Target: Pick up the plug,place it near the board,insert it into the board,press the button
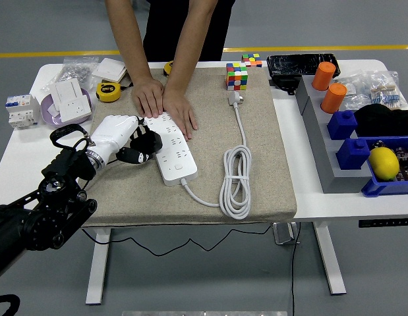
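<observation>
The left hand (118, 135) grips the black plug (145, 143) at the power strip's (172, 153) left edge, sockets just to its right.

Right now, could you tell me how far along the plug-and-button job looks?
Done: the black plug is picked up and brought to the white power strip. In hand: the left hand grips the plug at the strip's left edge; whether it is seated cannot be told. A person's hands hold the strip's far end down. Left: finishing insertion and pressing the button.
</observation>
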Available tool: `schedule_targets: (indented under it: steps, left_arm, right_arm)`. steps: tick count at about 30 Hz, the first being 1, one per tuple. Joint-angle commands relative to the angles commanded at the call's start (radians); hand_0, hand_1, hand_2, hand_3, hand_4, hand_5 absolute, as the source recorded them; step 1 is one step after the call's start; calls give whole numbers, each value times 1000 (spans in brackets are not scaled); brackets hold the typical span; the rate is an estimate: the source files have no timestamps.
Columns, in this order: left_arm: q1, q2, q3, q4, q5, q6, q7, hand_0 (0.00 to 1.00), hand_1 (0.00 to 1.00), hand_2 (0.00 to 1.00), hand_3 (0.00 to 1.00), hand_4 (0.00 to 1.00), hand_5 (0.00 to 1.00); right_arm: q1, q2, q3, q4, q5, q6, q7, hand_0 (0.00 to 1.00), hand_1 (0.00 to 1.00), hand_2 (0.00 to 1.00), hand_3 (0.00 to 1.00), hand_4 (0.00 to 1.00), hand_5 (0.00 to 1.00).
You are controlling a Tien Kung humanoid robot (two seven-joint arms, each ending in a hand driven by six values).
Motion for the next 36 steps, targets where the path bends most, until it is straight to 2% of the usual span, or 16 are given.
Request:
schedule_targets:
  steps: [1, 2, 7, 8, 13, 14, 25, 26, 36]
  left_arm:
    - [0, 0, 0, -1, 1, -3, 0, 464, 460, 385, 435, 585, 116]
    - [-1, 1, 1, -2, 2, -8, 1, 533, 587, 510, 517, 829, 137]
    - [-2, 5, 9, -5, 7, -27, 5, 533, 587, 510, 517, 829, 137]
    - [-2, 5, 11, -6, 9, -30, 6, 575, 675, 569, 547, 862, 136]
    - [-3, 9, 15, -10, 11, -44, 10, 575, 675, 569, 547, 862, 136]
    - [-3, 9, 14, -11, 10, -47, 10, 637, 757, 698, 611, 925, 166]
    - [-4, 13, 16, -30, 8, -68, 14, 674, 771, 715, 653, 960, 190]
    - [-4, 13, 16, -31, 8, -71, 15, 680, 780, 725, 742, 991, 212]
    - [-6, 14, 15, -37, 1, -85, 16, 701, 790, 735, 772, 998, 236]
  right_arm:
    - [0, 0, 1, 0, 0, 0, 0, 827, 740, 728, 760, 998, 765]
    - [1, 0, 0, 0, 1, 0, 0, 829, 740, 726, 759, 998, 766]
    - [0, -1, 1, 0, 1, -1, 0, 829, 740, 726, 759, 998, 766]
    - [0, -1, 2, 0, 1, -1, 0, 827, 740, 726, 760, 998, 767]
    - [0, -1, 2, 0, 3, -1, 1, 827, 740, 726, 760, 998, 767]
    - [0, 0, 2, 0, 3, -1, 1, 826, 740, 726, 760, 998, 766]
    - [0, -1, 3, 0, 5, -1, 3, 827, 738, 726, 760, 998, 764]
    - [0, -1, 2, 0, 6, -1, 4, 828, 739, 726, 760, 998, 766]
    - [0, -3, -2, 0, 15, -3, 6, 830, 738, 726, 760, 998, 760]
